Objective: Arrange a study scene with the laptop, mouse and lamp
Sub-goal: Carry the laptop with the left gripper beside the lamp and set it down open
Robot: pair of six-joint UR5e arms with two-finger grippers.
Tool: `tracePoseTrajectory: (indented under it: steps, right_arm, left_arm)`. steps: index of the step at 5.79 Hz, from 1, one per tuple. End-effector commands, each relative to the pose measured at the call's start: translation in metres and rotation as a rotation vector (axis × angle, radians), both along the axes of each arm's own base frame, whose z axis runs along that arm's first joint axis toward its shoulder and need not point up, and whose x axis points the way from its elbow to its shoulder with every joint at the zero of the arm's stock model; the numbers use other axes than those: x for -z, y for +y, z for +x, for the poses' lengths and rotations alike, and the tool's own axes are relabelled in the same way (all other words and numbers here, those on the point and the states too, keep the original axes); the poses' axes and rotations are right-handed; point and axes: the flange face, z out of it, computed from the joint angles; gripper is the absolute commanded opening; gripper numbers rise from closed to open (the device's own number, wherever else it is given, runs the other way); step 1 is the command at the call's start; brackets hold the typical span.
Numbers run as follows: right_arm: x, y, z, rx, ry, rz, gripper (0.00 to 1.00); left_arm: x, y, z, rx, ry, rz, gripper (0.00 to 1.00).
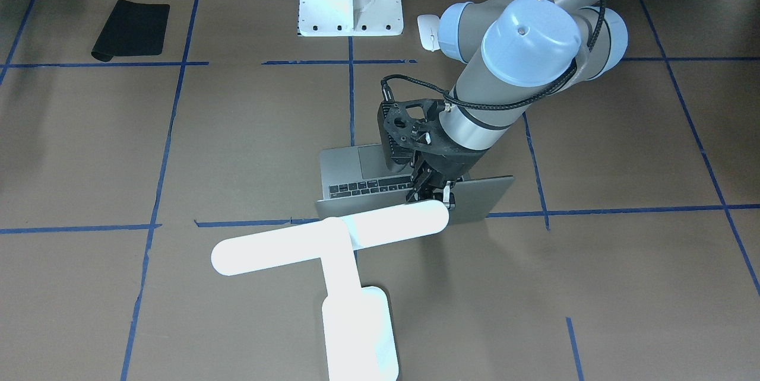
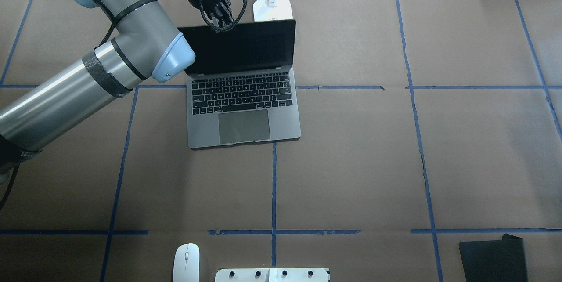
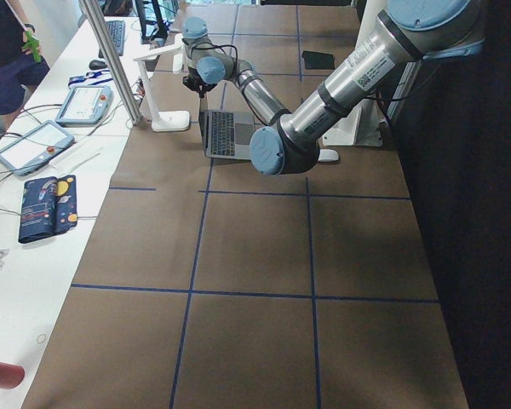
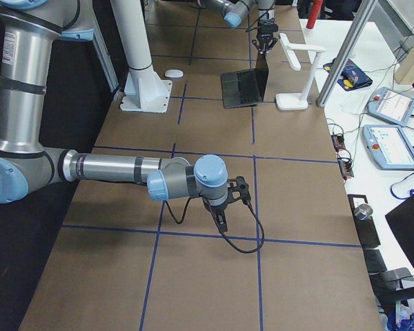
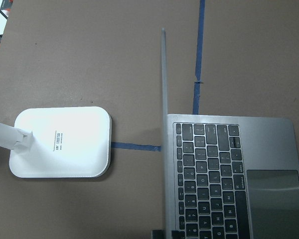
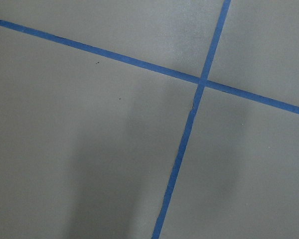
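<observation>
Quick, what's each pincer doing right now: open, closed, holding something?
Left pincer: closed, it seems, on the screen edge of the thin grey metal laptop.
Right pincer: holding nothing; open or closed, cannot tell; seen only from afar.

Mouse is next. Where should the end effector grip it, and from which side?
Take the mouse across its narrow width, on the two long sides, coming straight down. It lies flat and low, long axis pointing away from the robot, with bare table on both sides; the white pedestal stands apart on its right.

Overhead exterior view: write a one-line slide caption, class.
Left gripper at the lid of the open laptop; lamp behind, mouse at near edge.
</observation>
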Motion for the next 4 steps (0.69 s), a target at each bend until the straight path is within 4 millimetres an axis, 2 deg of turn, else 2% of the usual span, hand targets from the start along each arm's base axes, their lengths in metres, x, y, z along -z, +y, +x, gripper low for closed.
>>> tracePoseTrajectory:
  steps: [1, 2, 3, 4]
  right_arm:
    - [-0.001, 0.001, 0.0, 0.0, 0.0, -0.003, 1.0]
    - [-0.001, 0.001, 0.0, 0.0, 0.0, -0.002, 1.0]
    - [-0.001, 0.001, 0.0, 0.0, 0.0, -0.003, 1.0]
    - [-0.001, 0.001, 0.001, -0.002, 0.0, -0.002, 1.0]
  left_arm:
    - [-0.014, -0.002, 0.0, -0.008, 0.017, 0.04, 0.61]
    - [-0.014, -0.001, -0.006, -0.005, 0.026, 0.05, 0.8]
    - [-0.011, 0.006, -0.019, 0.004, 0.04, 0.058, 0.81]
    - [-0.006, 0.012, -0.044, 0.027, 0.068, 0.09, 0.81]
